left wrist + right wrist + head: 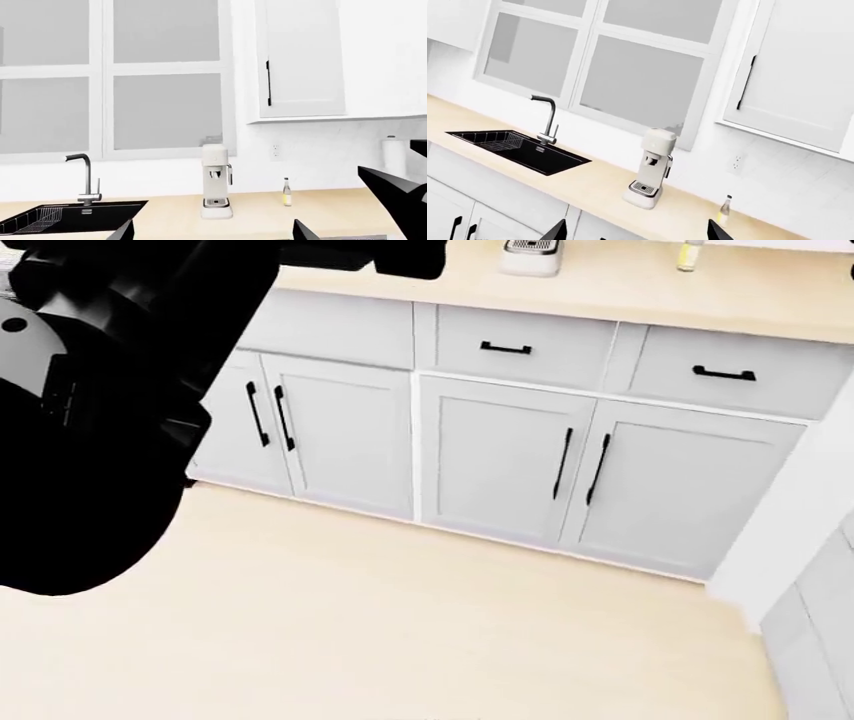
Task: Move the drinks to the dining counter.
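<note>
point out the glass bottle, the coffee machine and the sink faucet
glass bottle (287, 193), left wrist view, on its body at the yellow label
coffee machine (651, 167), right wrist view, on its white column
sink faucet (87, 175), left wrist view, on its upright stem

My head looks down at white cabinets (494, 455); both wrists face the white coffee machine (217, 182) from afar.
</note>
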{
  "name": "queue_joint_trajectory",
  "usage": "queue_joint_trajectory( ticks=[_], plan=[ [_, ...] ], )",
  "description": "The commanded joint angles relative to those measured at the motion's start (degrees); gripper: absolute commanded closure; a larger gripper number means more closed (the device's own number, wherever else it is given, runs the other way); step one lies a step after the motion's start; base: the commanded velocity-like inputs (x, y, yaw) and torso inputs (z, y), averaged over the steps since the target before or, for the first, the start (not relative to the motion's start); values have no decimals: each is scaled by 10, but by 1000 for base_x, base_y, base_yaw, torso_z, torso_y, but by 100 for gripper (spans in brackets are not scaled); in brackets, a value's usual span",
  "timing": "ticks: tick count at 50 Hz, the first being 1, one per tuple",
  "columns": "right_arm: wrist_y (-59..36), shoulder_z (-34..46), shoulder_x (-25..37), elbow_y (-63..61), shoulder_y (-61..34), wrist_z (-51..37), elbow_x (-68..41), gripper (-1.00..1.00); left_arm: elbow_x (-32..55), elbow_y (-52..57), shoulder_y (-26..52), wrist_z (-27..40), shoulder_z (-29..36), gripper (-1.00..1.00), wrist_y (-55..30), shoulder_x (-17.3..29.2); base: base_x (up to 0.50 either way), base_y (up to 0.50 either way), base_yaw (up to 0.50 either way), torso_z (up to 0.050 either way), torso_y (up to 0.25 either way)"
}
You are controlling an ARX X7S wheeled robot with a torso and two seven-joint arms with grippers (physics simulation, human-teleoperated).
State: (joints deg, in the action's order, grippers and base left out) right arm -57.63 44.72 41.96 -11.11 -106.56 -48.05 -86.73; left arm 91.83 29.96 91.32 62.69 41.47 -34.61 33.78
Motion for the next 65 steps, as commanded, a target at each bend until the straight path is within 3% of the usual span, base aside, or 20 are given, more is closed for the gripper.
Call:
queue_joint_trajectory(
  ticks=[1, 22, 27, 31, 35, 53, 65],
  plan=[
    [-1, -1, 0, 0, -1, -2, -1, -100, 0, -1, 1, 1, -1, -100, 0, 1, -83, -23, -500, 0, 0],
    [-22, 15, 1, 6, -11, -12, 13, -100, 4, 0, 1, 3, -1, -100, 1, 1, -83, -17, -496, 0, 0],
    [-44, 33, -4, 19, -18, -8, 20, -100, 2, -1, 0, 1, 0, -100, 1, 1, 0, 0, 0, 0, 0],
    [22, -14, 1, 12, 8, -11, 4, -100, 0, -2, -1, -1, 0, -100, 2, 1, 0, 0, 0, 0, 0],
    [27, -16, 3, 5, 7, -14, 13, -100, -1, -2, -1, -1, 0, -100, 2, 1, 197, 27, 0, 0, 0],
    [-15, 6, 2, 6, -10, -22, 10, -100, 4, 0, 4, 2, -2, -100, 1, 3, 500, 36, 0, 0, 0],
    [13, -16, 2, 9, 8, -25, -15, -100, 4, 0, 2, 2, -1, -100, 1, 2, 500, 31, 0, 0, 2]
  ],
)
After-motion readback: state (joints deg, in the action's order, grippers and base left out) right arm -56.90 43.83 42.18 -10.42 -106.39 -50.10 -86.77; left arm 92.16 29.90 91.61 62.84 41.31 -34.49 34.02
